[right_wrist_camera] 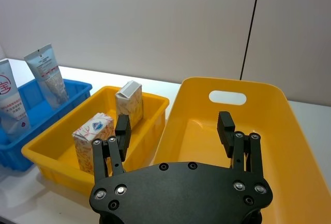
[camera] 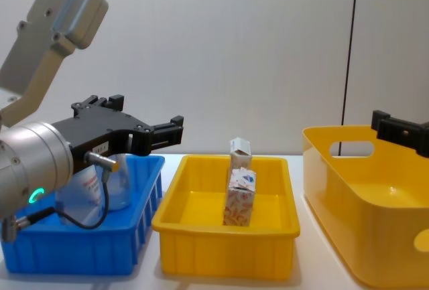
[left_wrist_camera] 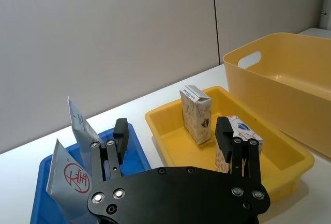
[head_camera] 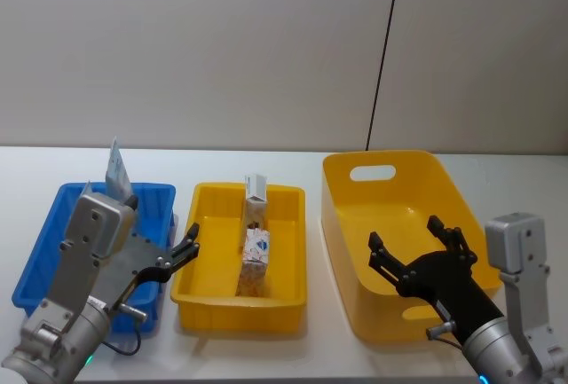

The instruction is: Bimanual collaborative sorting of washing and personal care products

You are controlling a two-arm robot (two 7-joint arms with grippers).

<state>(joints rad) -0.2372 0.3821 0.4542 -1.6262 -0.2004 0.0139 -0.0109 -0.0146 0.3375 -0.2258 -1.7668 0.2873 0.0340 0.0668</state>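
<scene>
Keeping kinds apart, squeeze tubes (right_wrist_camera: 49,74) are stood in the blue bin (head_camera: 151,191) and cartons (head_camera: 256,246) in the yellow tray (head_camera: 209,191), while the left end effector (head_camera: 182,255) over the bin's edge and the right end effector (head_camera: 406,240) over the yellow tub (head_camera: 342,167) are held released, empty.

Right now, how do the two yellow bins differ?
The middle tray is shallow and straight-walled; the right tub is deeper, with rounded corners and a handle cut-out. The tray holds two upright cartons; I see no products in the tub, and the open right pincer hovers above it. Both are yellow plastic, open-topped.
</scene>
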